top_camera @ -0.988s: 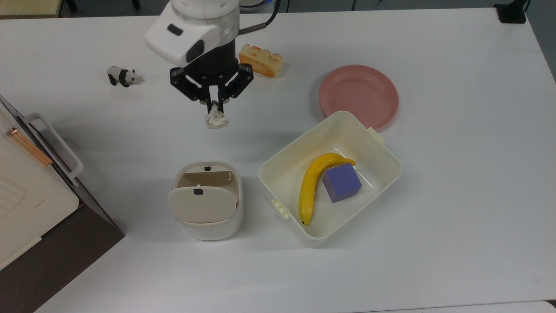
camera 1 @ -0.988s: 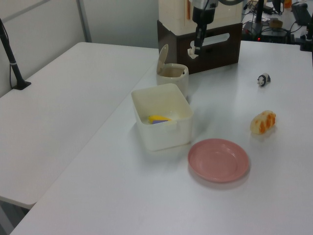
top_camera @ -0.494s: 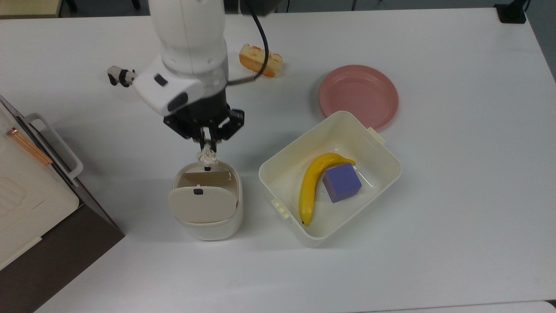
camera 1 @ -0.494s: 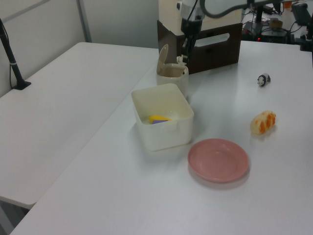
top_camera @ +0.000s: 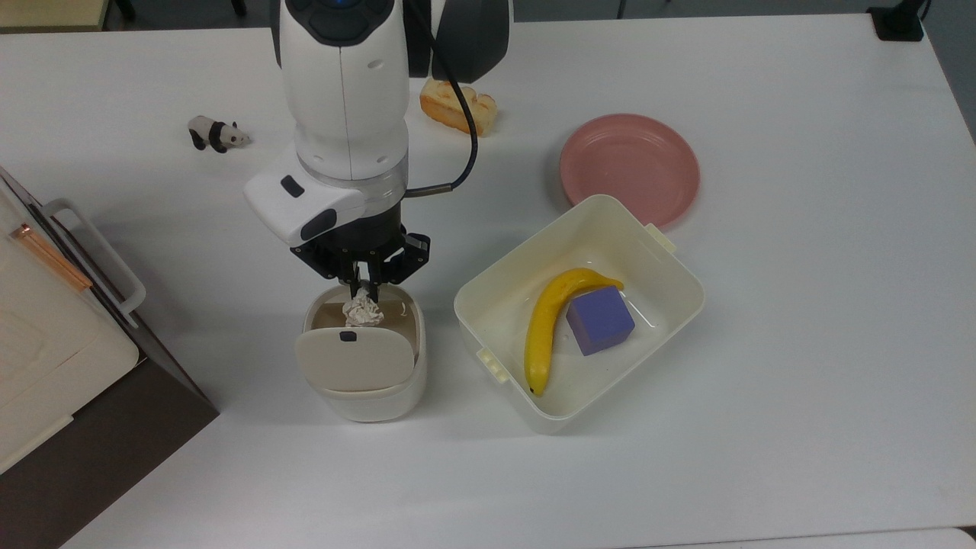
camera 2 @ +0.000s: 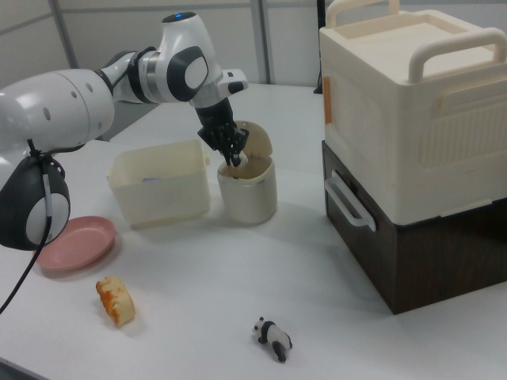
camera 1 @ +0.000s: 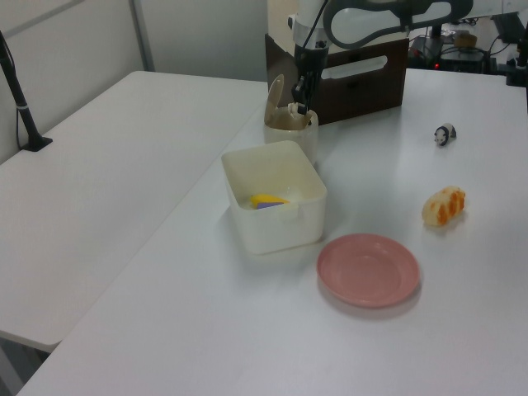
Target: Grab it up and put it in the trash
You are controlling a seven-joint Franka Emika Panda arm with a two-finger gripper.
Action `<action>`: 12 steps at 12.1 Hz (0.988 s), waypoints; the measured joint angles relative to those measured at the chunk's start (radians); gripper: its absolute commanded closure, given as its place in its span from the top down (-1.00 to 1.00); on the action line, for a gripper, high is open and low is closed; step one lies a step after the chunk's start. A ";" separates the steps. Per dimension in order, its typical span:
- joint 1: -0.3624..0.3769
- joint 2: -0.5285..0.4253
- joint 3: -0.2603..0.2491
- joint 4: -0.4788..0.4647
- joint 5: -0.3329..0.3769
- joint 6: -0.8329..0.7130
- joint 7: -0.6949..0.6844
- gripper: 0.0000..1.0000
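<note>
Having been carried from the upper centre of the top view, the paper ball [top_camera: 363,311] is being held clamped in the gripper [top_camera: 364,293] over the bin [top_camera: 366,396] opening; release is judged next.

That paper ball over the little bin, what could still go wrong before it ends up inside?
The paper ball hangs in the gripper over the open trash bin. The flap lid stands raised at one edge of the opening; a drop could hit the flap or rim and roll onto the table. Crumpled paper might also cling to a finger instead of falling.
</note>
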 measured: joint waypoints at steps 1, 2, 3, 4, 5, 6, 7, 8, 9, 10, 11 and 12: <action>0.000 0.006 -0.001 0.001 0.000 0.000 0.000 -0.55; 0.001 0.013 -0.001 0.002 -0.007 0.000 0.001 -0.28; 0.001 0.019 -0.002 0.002 -0.012 0.000 0.005 0.11; 0.001 0.024 -0.002 0.003 -0.014 0.000 0.006 0.44; 0.001 0.026 -0.002 0.003 -0.015 0.000 0.007 0.55; 0.001 0.026 -0.003 0.004 -0.015 0.000 0.007 0.71; 0.001 0.026 -0.003 0.004 -0.015 0.000 0.007 0.75; 0.001 0.026 -0.003 0.005 -0.015 0.000 0.007 0.75; 0.001 0.026 -0.005 0.006 -0.016 0.000 0.007 0.79; -0.001 0.024 -0.006 0.012 -0.016 -0.001 0.007 0.82; -0.007 0.016 -0.006 0.024 -0.016 -0.027 0.003 0.85; -0.015 -0.006 -0.006 0.037 -0.002 -0.087 -0.017 0.87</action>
